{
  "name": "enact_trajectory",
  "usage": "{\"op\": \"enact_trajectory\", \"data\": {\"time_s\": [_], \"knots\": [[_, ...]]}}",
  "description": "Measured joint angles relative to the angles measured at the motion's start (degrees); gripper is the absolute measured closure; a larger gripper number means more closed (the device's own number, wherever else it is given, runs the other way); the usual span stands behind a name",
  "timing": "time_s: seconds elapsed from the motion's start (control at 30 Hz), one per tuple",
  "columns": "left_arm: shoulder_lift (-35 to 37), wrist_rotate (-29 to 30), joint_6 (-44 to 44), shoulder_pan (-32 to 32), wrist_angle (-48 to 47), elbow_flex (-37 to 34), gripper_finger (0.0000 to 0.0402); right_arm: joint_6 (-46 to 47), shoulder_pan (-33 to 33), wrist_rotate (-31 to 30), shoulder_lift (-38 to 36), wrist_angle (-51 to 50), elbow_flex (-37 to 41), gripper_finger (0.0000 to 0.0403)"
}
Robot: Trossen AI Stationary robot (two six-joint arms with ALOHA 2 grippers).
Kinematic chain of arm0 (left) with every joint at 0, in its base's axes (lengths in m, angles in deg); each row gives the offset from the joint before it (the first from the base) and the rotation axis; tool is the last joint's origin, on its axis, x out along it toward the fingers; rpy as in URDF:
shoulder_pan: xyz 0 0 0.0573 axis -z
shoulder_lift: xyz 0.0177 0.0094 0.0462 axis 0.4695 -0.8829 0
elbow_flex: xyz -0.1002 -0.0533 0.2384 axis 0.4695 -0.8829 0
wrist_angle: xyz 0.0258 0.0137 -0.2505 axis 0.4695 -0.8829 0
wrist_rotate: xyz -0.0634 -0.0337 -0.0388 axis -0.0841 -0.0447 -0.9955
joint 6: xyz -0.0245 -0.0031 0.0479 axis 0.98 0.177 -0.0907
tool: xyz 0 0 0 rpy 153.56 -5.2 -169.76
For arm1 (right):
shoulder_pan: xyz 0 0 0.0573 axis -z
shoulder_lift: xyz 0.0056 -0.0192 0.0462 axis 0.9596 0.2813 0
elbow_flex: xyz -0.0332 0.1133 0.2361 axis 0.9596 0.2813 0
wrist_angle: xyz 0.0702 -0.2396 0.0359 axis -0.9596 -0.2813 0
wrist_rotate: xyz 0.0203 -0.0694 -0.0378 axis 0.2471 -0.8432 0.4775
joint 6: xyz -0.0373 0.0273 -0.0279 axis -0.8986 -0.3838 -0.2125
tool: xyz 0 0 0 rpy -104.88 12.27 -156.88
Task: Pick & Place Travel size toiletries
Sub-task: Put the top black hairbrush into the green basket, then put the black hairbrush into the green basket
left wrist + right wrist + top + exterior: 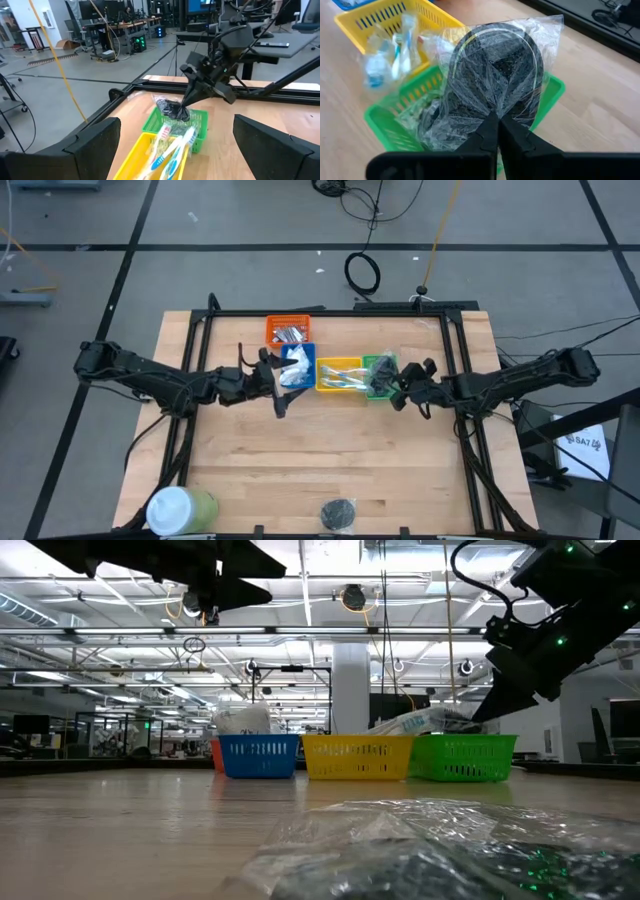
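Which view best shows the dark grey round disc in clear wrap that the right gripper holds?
The right wrist view: the dark grey round disc in clear wrap fills it, pinched by the right gripper. Left wrist view shows it small; the high view barely; the low view not clearly.

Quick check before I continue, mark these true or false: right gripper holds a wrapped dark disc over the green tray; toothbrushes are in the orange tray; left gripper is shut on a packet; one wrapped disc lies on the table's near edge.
1. The right gripper holds a wrapped dark disc over the green tray. True.
2. The toothbrushes lie in the orange tray. False: they lie in the yellow tray.
3. The left gripper is shut on a packet. False: open, empty.
4. Another wrapped disc lies at the table's near edge. True.
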Motion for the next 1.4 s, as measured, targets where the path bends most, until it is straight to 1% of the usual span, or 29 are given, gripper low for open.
{"op": "enact_trajectory", "data": {"time_s": [0.13,0.2,0.27,0.37,0.53,0.63,0.7,0.8,0.9,0.97,1.03,1.2,1.27,1.33,1.4], "knots": [[0.0,0.0,0.6,0.0,-0.4,0.0,0.0023,-0.2,0.1,0.4,0.0,0.0,0.0,0.0401],[0.0,0.0,1.0,0.0,-0.3,0.0,0.0023,-1.2,0.1,2.7,0.0,0.0,0.0,0.0391],[0.0,0.0,1.0,0.0,-0.3,0.0,0.0023,-2.2,0.0,5.1,0.0,0.3,0.0,0.0373],[0.0,0.0,1.1,0.0,-0.3,0.0,0.0023,-2.5,0.0,7.6,0.0,0.7,0.0,0.033],[0.0,0.0,1.2,0.0,-0.3,0.0,0.0023,-2.5,0.0,7.4,0.0,1.3,0.0,0.0234],[0.0,0.0,1.2,0.0,-0.3,0.0,0.0023,-4.5,0.0,7.4,-0.2,4.2,0.0,0.0179],[0.0,-0.2,1.6,0.1,-0.4,0.0,0.0023,-6.9,-0.1,8.1,-0.9,6.7,0.0,0.015],[0.0,-2.5,3.1,0.0,-0.7,0.0,0.0023,-10.7,-0.1,11.6,-2.7,11.7,0.0,0.0122],[0.0,-5.7,3.3,0.1,-0.8,0.0,0.0023,-12.5,-0.1,15.4,-4.9,16.0,0.0,0.0109],[0.0,-7.1,3.4,0.2,-0.9,0.0,0.0023,-13.1,-0.1,16.2,-6.3,17.0,0.0,0.0106],[0.0,-7.4,3.4,0.2,-1.3,0.0,0.0023,-13.0,-0.1,14.2,-7.9,16.2,0.0,0.0108],[0.0,-7.1,5.6,0.2,-2.6,0.0,0.0023,-10.1,-0.1,7.0,-9.9,9.4,0.0,0.0121],[0.0,-7.1,5.6,0.2,-3.2,0.0,0.0023,-9.1,-0.1,5.7,-9.9,7.3,0.0,0.0126],[0.0,-7.3,5.7,0.2,-3.8,0.0,0.0023,-9.0,-0.2,7.3,-9.9,7.3,0.0,0.0129],[0.0,-9.9,5.8,0.5,-4.5,0.0,0.0023,-9.7,-0.2,11.9,-9.9,9.4,0.0,0.0132]]}}
